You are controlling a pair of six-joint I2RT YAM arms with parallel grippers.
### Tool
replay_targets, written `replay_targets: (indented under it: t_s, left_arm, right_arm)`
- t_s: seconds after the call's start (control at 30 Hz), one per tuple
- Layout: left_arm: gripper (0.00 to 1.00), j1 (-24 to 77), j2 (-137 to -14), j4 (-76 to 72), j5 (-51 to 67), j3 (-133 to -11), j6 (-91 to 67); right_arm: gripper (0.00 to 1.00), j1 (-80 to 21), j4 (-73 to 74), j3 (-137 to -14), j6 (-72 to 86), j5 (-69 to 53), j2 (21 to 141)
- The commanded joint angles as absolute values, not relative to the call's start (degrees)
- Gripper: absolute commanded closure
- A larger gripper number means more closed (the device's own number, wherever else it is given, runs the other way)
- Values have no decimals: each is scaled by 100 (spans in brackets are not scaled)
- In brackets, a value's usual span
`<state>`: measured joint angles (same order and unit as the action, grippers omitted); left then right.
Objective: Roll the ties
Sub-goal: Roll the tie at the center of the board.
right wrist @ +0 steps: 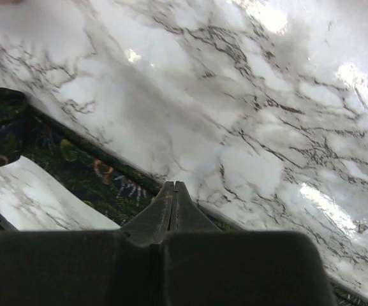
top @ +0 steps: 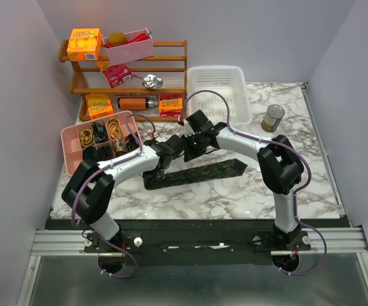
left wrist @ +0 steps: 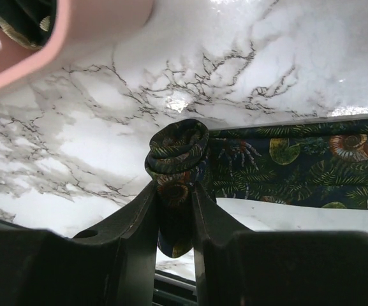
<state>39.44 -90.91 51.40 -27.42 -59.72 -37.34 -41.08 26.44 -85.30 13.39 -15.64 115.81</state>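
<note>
One of the ties point(top: 199, 172), dark fabric with a green leaf and shell pattern, lies flat across the marble table point(top: 235, 197), its pointed wide end to the right. Its left end is wound into a small roll point(left wrist: 177, 150). My left gripper point(left wrist: 174, 201) is opening around that roll, a finger point(left wrist: 139, 223) on each side, and the flat tie point(left wrist: 298, 162) runs off to the right. My right gripper point(right wrist: 173, 189) is shut with nothing between its jaws, its tip just over the far edge of the tie point(right wrist: 75, 169). From above, the left gripper point(top: 160, 167) and right gripper point(top: 193, 148) stand close together.
A pink compartment box point(top: 75, 131) holding small loops and dark rolls sits at the left, its corner point(left wrist: 75, 38) close behind the roll. At the back stand a white basket point(top: 219, 92), a tin can point(top: 273, 118) and a wooden shelf point(top: 171, 67) of packets.
</note>
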Motion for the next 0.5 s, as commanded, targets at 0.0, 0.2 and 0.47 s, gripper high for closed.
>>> replay_targets:
  t_s: [0.0,0.2,0.47]
  left_arm:
    - [66,4279,-9456,5581,-3164,-6257,-4016]
    - [62,4658,-10001,5555,-3068,-6486,-4157]
    - [45,4834,-10169,4809,-2479,-6460,-4166]
  right_arm:
    - [99,-3999,2540,-8332,1292,-1433,11382]
    - [100,-3938,2505,-8244,1292,-1476,11373]
    - [99,-3938,2461,-8183,1292,-1512,11408]
